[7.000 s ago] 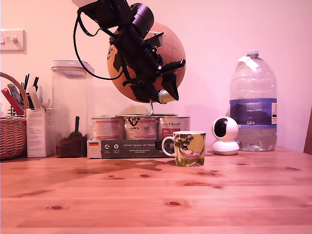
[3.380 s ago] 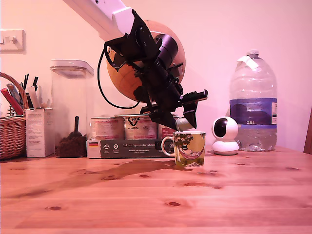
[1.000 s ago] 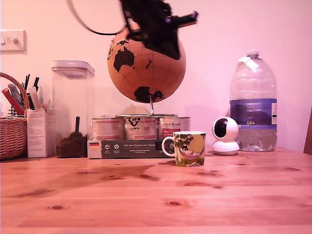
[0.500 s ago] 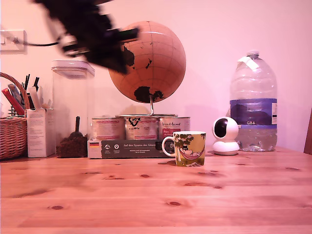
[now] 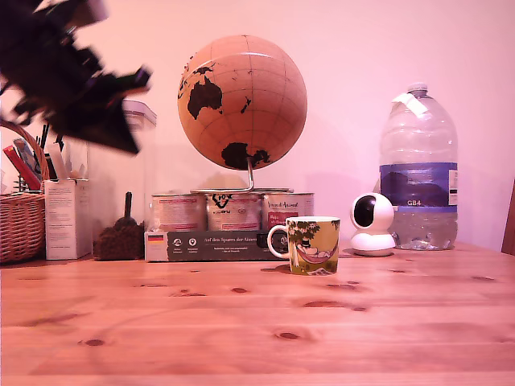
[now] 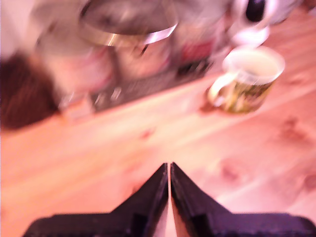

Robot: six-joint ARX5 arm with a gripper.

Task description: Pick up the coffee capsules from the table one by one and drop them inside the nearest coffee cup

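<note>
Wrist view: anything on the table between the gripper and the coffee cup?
No. In the blurred wrist view, only bare table shows between the gripper and coffee cup.

The coffee cup (image 5: 312,244) stands alone on the wooden table (image 5: 257,322), and the arm is high at the exterior view's left.

The hand (image 5: 121,100) is a dark blur in front of the clear container (image 5: 121,181), so its jaws cannot be read. Behind the cup are three tins (image 5: 232,211), a globe (image 5: 242,100), a white camera (image 5: 372,223) and a water bottle (image 5: 418,169). A basket (image 5: 20,221) is at the left edge.
</note>
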